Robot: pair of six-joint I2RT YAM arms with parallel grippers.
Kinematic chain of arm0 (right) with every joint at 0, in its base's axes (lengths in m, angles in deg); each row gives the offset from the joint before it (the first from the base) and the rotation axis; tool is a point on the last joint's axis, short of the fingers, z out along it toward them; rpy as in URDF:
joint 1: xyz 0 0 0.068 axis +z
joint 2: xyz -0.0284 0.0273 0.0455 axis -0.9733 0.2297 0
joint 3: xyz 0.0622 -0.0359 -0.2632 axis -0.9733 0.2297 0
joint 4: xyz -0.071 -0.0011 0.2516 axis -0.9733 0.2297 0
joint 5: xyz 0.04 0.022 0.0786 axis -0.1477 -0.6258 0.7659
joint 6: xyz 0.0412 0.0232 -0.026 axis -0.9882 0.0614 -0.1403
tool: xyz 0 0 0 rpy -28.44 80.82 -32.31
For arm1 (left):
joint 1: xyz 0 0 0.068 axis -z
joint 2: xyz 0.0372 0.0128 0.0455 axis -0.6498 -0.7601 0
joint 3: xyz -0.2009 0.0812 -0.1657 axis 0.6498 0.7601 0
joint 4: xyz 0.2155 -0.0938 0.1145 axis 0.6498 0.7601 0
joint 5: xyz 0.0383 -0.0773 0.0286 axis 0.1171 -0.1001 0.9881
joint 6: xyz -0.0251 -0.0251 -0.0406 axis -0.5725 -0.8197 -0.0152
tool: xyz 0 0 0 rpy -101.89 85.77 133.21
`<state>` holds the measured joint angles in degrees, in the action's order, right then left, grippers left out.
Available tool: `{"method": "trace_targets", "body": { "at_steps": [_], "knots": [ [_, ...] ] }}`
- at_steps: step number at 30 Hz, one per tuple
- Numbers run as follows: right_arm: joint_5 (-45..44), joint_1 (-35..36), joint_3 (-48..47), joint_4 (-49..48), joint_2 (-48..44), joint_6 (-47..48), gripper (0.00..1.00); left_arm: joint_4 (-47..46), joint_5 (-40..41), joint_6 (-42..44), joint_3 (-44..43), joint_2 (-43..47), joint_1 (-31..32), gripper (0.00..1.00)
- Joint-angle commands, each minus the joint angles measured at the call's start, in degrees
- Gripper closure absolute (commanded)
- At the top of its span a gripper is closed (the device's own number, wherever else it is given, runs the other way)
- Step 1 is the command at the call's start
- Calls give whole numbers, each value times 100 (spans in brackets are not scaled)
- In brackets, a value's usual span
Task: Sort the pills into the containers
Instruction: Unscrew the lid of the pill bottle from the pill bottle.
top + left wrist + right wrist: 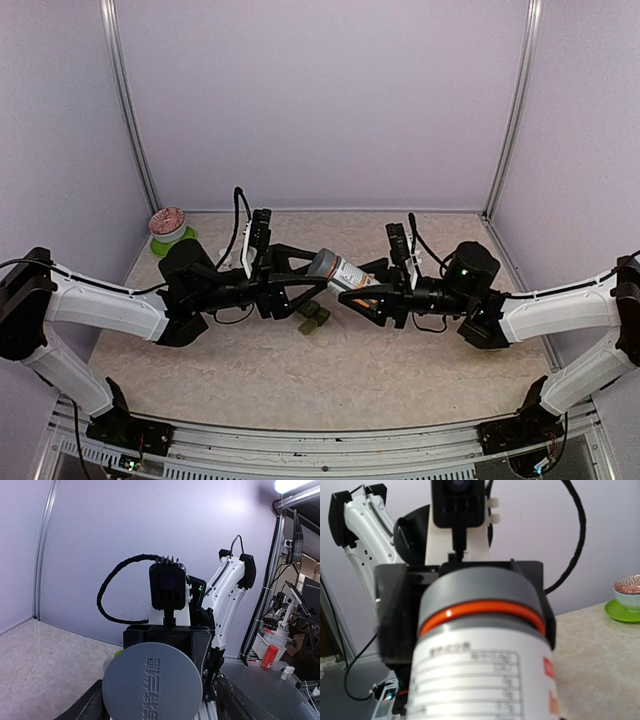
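Far left, back corner: a round lime-green saucer [176, 247] lies flat on the beige speckled stone-look worktop [300, 380]. On it stands a small white cup [168, 222], filled with something reddish-brown and speckled.

The black, matt, blocky left end effector [305, 272] reaches in towards the centre, with its fingers either side of the bottle's cap. It does not yet pinch the cap but stands slightly apart.

Just below it is the small dark green strip of containers [313, 318]. It is plastic, with joined square cells, and rests on the worktop at a slight angle, under the bottle and apart from both arms. The lids and marks are too small to make out.

At the centre a cylindrical white-labelled plastic pill bottle [342, 272] is held off the worktop, tilted with its cap end higher. Its flat round grey cap [152, 682] points left and is matt with raised moulded characters. A glossy orange ring [480, 611] sits under the cap. The label carries a printed table in grey text and red-orange blocks at its edge.

On the right, the black right end effector [365, 292] is clamped on the bottle's body.
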<state>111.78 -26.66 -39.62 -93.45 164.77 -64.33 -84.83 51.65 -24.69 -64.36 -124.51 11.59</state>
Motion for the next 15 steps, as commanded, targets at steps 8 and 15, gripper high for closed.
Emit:
{"method": "trace_targets", "body": {
  "at_steps": [8, 15],
  "knots": [
    [-68, -122, 29, -113, -88, 19, 89, -383, -222, -280, -90, -104, -53, 46],
    [32, -120, 43, -114, -68, 139, 89, -432, -225, -532, -171, -234, -60, 58]
  ]
}}
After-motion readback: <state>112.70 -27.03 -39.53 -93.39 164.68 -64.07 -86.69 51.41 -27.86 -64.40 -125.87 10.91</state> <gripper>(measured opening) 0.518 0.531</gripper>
